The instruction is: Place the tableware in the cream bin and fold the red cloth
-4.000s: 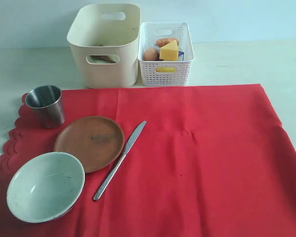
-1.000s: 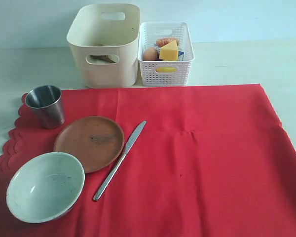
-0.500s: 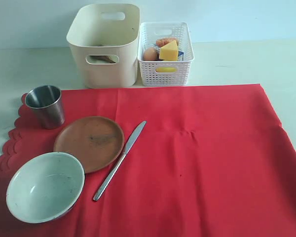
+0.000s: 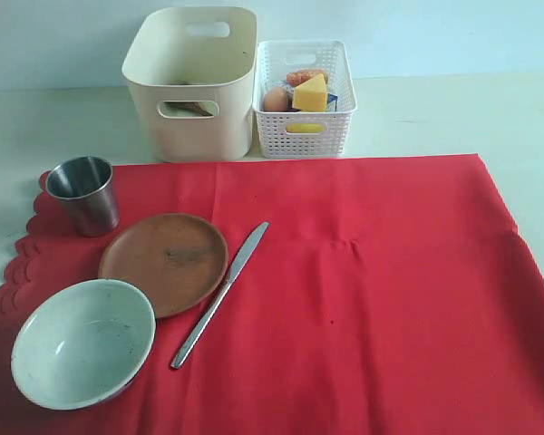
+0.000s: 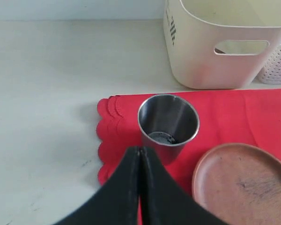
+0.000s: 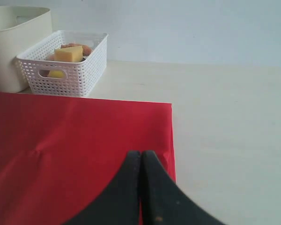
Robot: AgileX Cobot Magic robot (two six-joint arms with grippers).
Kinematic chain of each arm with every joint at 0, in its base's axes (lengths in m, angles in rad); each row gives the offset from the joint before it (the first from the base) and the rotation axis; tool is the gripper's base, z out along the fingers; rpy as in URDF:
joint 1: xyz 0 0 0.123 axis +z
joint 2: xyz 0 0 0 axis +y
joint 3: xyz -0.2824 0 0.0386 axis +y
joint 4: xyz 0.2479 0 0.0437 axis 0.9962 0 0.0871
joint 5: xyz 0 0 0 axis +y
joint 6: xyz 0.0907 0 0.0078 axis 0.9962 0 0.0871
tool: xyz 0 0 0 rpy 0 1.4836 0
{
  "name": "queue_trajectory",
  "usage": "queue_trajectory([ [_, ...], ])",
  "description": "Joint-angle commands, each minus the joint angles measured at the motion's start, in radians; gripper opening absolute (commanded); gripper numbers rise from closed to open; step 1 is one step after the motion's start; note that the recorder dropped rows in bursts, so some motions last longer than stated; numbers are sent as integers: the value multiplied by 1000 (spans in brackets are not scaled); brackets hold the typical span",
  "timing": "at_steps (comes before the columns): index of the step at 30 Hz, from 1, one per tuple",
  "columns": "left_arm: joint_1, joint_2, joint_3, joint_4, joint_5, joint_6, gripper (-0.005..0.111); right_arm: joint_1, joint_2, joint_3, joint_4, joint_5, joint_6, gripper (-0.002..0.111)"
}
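Observation:
The red cloth (image 4: 363, 299) lies flat, scalloped edge on the left. On it stand the steel cup (image 4: 83, 194), the brown plate (image 4: 164, 262), the pale bowl (image 4: 82, 342) and the table knife (image 4: 220, 294). The cream bin (image 4: 192, 82) stands behind the cloth with something brown inside it. Spoon and chopsticks are not in view. Neither gripper shows in the exterior view. My left gripper (image 5: 140, 151) is shut and empty, just short of the cup (image 5: 168, 124), with the plate (image 5: 243, 180) beside it. My right gripper (image 6: 141, 154) is shut and empty over the cloth's (image 6: 79, 150) right edge.
A white lattice basket (image 4: 305, 98) with egg, cheese and sausage stands right of the cream bin (image 5: 225, 42); it also shows far off in the right wrist view as the basket (image 6: 65, 70). Pale tabletop (image 4: 435, 118) surrounds the cloth.

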Motion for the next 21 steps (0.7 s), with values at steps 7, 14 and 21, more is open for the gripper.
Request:
queue_trajectory([
  [7, -29, 166, -188, 3, 150, 28, 13, -5, -5, 5, 0, -20, 0, 0],
  [14, -121, 279, -309, 3, 227, 145, 43, -5, -5, 5, 0, -20, 0, 0],
  [21, -147, 471, -458, -18, 355, 244, 46, -5, -5, 5, 0, -20, 0, 0],
])
